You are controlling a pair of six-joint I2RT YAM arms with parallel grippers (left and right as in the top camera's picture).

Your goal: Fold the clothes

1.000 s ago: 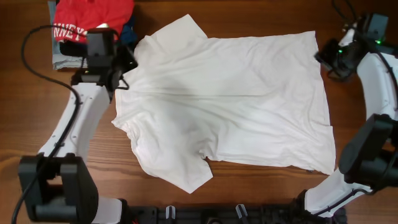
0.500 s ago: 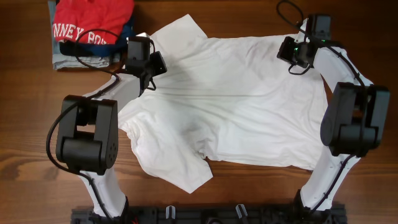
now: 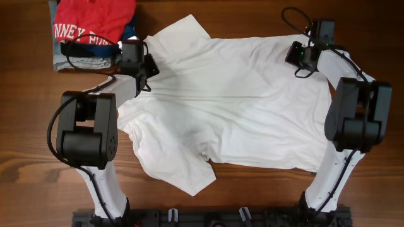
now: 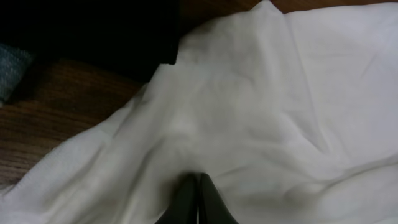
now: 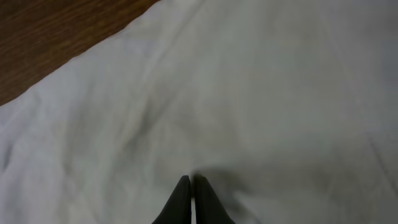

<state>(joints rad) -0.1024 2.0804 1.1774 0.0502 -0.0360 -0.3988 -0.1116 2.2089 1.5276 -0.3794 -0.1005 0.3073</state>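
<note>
Currently: both grippers closed on the far edge of the T-shirt

Starting at the left of the overhead view, we note a red garment (image 3: 95,19) with white lettering at the far left corner of the wooden table (image 3: 25,113). It lies on top of folded blue garments (image 3: 63,62).

Just right of that pile is the left gripper (image 4: 198,186). It sits on the shoulder of the T-shirt (image 3: 233,101), beside the far sleeve. In the left wrist view its two dark fingers (image 4: 186,202) meet tip to tip. Creases in the white cloth run in toward them, so we read it as pinching the fabric.

The T-shirt itself lies spread open across the middle of the table, neck end to the left and hem to the right. One sleeve points away and the other toward the arm bases. A few shallow wrinkles cross the chest, and the near sleeve is rumpled.

Farther right, the right gripper (image 5: 191,186) rests near the far hem corner. Its fingers (image 5: 180,199) are also pressed together, and a small pucker of cloth is gathered at the tips.
</note>
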